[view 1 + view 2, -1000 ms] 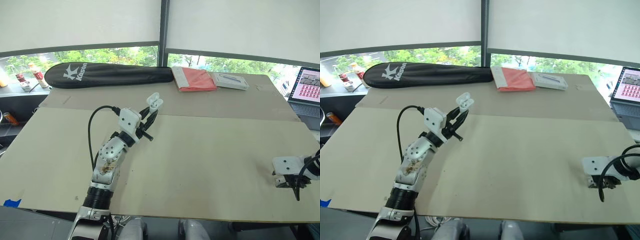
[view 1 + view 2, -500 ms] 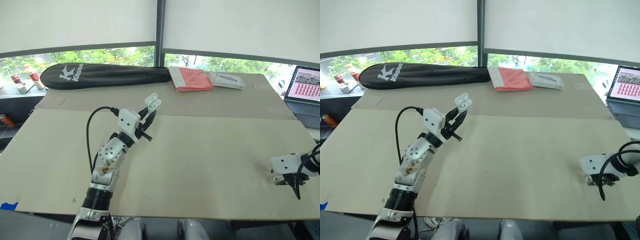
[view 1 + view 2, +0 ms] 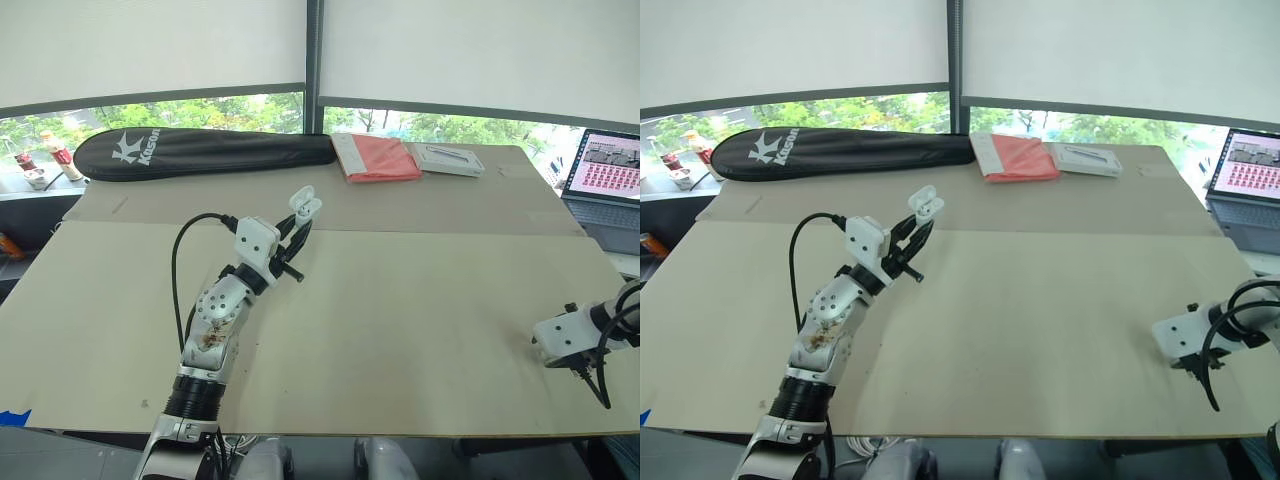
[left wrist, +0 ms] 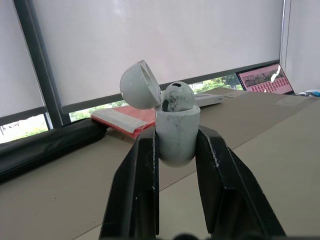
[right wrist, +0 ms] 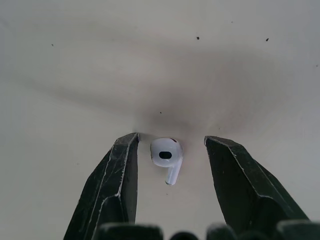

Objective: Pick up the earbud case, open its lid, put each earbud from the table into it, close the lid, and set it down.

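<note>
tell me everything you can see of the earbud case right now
The earbud case is small, rounded, white plastic with grey scuff marks. Its hinged lid is flipped open, and one earbud sits in the mouth. It is roughly upright, clamped at its sides by the left pincer and held above the table.

1 ea: earbud case (image 4: 175,132), racket bag (image 3: 200,152), laptop (image 3: 605,170), red folder (image 3: 380,158), white box (image 3: 445,160); 2 earbuds (image 4: 177,96) (image 5: 167,155).

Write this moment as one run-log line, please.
left gripper: shut on earbud case | lid: open | first earbud: seated in case | right gripper: open, straddling second earbud on table, no contact
</note>
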### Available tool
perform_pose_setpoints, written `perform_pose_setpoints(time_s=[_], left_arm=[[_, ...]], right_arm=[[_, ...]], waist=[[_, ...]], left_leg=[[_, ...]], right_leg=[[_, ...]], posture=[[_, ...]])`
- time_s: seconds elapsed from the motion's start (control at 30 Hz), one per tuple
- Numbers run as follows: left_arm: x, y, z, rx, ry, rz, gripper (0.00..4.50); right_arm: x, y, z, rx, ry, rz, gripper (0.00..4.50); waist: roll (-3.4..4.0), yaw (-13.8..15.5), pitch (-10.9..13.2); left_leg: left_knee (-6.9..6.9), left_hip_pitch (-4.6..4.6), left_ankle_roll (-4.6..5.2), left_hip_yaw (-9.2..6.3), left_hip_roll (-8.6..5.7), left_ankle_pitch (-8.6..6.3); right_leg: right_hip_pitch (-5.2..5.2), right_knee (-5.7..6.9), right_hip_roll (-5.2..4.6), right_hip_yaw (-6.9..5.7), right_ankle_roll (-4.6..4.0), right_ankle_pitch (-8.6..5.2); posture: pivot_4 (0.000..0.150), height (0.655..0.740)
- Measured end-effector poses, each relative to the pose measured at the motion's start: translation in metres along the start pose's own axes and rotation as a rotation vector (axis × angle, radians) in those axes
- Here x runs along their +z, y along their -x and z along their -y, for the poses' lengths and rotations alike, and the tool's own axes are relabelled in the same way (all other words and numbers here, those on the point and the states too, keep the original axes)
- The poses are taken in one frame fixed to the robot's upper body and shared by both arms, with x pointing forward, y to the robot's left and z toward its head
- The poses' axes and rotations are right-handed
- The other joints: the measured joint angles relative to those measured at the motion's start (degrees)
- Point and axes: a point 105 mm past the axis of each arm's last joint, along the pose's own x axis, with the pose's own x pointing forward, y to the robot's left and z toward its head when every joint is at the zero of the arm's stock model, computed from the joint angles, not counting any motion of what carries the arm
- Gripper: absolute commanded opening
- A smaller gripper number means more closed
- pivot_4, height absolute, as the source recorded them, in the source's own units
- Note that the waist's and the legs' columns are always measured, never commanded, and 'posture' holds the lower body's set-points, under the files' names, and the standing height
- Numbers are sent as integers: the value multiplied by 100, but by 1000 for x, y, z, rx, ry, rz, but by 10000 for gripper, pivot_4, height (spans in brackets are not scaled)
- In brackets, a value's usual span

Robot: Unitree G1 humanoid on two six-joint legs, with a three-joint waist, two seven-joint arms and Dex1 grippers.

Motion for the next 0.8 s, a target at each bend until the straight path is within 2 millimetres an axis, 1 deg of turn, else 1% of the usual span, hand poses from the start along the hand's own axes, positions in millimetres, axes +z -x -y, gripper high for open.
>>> perform_pose_setpoints(time_s=[0.07, 0.2, 0.23, 0.5, 0.6, 0.67, 0.7, 0.73, 0.8], left_arm=[[0, 0, 0, 1, 0, 0, 5425], [0, 0, -1, 2, -1, -1, 5425], [0, 0, -1, 2, -2, -1, 5425], [0, 0, -1, 2, -4, -3, 5425], [0, 0, -2, 2, -6, -2, 5425], [-1, 0, -3, 4, -8, -6, 5425], [-1, 0, -3, 1, -7, -9, 5425], [-2, -1, -3, -5, -4, -12, 5425], [0, -4, 3, -34, 0, -2, 5425]], right_arm=[[-1, 0, 1, 4, 0, -9, 18384], [-4, -3, -4, 28, -9, -20, 5061], [-5, -3, -3, 26, -7, -24, 3423], [-5, -4, -1, 3, -31, -14, 3434], [-4, -4, 1, -7, -82, 15, 3434], [6, -5, 12, -39, -161, 93, 3434], [19, -6, 29, -95, -226, 179, 3434], [36, -7, 47, -153, -266, 273, 3434], [78, -3, 87, -256, -386, 508, 3434]], waist=[[-1, 0, 0], [-27, -13, -11], [-30, -21, -12], [-40, -46, -18], [-42, -63, -18], [-43, -120, -17], [-43, -166, -17], [-42, -202, -17], [-15, -226, -10]], left_leg=[[2, 0, 2, 1, -1, -1], [4, 1, 5, 3, -1, -3], [4, 1, 6, 5, -1, -4], [3, 3, 6, 6, -1, -4], [2, 4, 6, 6, 0, -4], [-1, 7, 1, 6, 6, -5], [-6, 13, -6, 7, 12, -6], [-6, 17, -15, 8, 20, -9], [-12, 13, -24, 4, 24, -5]], right_leg=[[1, -1, -3, 1, 0, 0], [3, -3, -6, 2, -2, 1], [3, -4, -7, 3, -3, 2], [3, -4, -9, 3, -4, 3], [2, -3, -9, 4, -5, 3], [0, -3, -6, 4, -9, 7], [0, -2, -1, 7, -13, 9], [-3, 0, 2, 10, -17, 13], [-14, 10, 4, 6, 5, 26]], posture=[[1500, 7400], [1500, 7400], [1500, 7400], [1500, 7400], [1500, 7400], [1500, 7400], [1500, 7400], [1500, 7400], [1500, 7400]])
